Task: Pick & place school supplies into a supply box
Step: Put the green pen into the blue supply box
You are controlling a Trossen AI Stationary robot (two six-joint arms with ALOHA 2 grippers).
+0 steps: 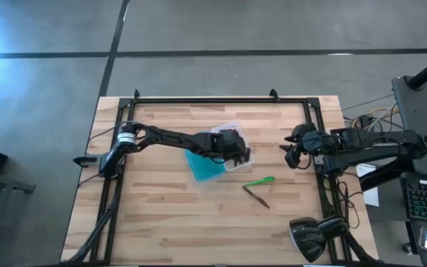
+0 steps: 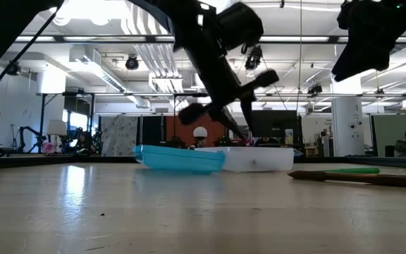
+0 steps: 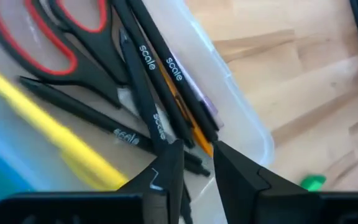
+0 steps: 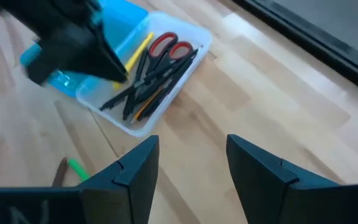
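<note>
The supply box lies open at the table's middle: a clear tray (image 1: 237, 133) joined to a teal lid (image 1: 202, 167). In the tray lie red-handled scissors (image 3: 48, 37), a yellow pencil (image 3: 55, 134), several black pens (image 3: 148, 81) and an orange pencil (image 3: 185, 118). My left gripper (image 3: 197, 165) hangs just above the tray's near end, slanting down, open, with nothing between its fingers. A green pen (image 1: 259, 181) and a brown pencil (image 1: 258, 196) lie flat on the wood, toward the near right of the box. My right gripper (image 4: 191, 168) moves, part open, high over the table's right part.
A black frame rail (image 1: 221, 100) runs along the far edge and down both sides. A black desk lamp (image 1: 313, 233) stands at the near right corner. Bare wood stretches across the near left of the table (image 1: 147, 222).
</note>
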